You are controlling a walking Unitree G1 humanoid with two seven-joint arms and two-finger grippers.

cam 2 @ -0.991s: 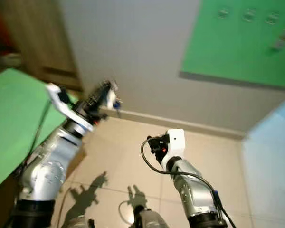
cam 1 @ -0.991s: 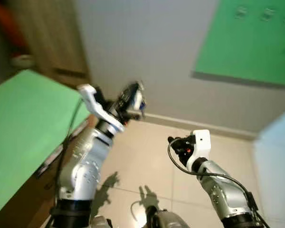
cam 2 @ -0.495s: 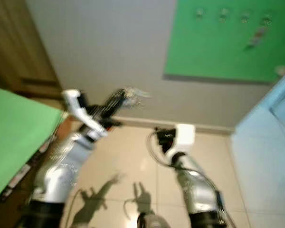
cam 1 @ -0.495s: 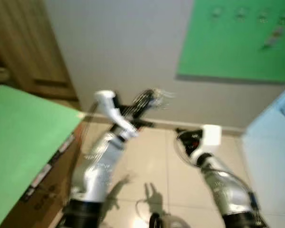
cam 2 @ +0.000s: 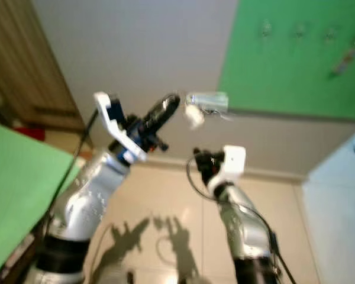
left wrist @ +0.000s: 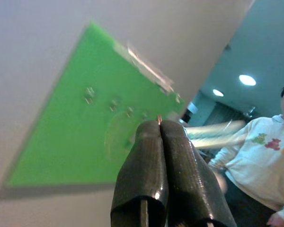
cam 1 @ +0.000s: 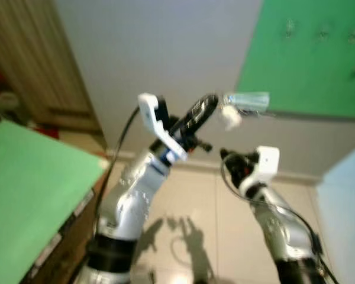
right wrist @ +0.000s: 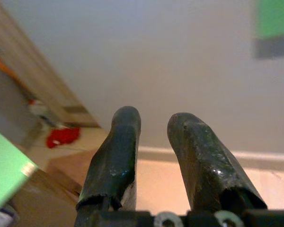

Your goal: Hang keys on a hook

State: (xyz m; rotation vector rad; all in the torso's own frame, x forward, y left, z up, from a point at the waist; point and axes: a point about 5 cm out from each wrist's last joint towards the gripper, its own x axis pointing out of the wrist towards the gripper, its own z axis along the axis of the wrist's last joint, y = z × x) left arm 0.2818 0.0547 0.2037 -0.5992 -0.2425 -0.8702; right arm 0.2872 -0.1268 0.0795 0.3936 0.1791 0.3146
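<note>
Gripping keys point(cam 1: 239, 106) pinched in left gripper point(cam 1: 208, 104), blurred streak lying sideways toward green board point(cam 1: 307, 53)

1. Keys point(cam 1: 239, 105): a pale, motion-blurred bunch in the air, pinched at the tips of the shut left gripper point(cam 1: 210, 102), just left of the board
2. Hooks point(cam 1: 322, 32): small pegs in a row high on the green board point(cam 1: 296, 65), far right, on the wall
</note>
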